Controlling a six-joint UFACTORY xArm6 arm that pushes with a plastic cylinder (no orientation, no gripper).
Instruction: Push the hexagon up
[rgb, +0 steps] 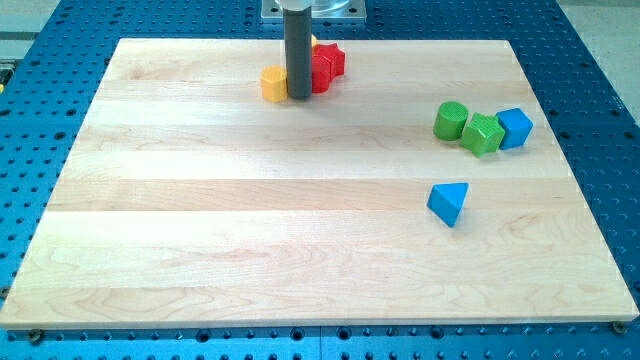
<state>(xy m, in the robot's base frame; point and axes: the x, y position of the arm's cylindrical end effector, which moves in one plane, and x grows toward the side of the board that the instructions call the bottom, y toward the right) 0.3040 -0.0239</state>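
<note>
A yellow hexagon block lies near the view's top, left of centre on the wooden board. My dark rod comes down from the top, and my tip rests on the board right beside the hexagon's right side, seemingly touching it. A red block, star-like in shape, sits directly right of the rod. A small bit of another yellow block shows behind the rod, mostly hidden.
At the view's right, a green cylinder, a green block and a blue cube stand in a tight row. A blue triangle block lies below them. Blue perforated table surrounds the board.
</note>
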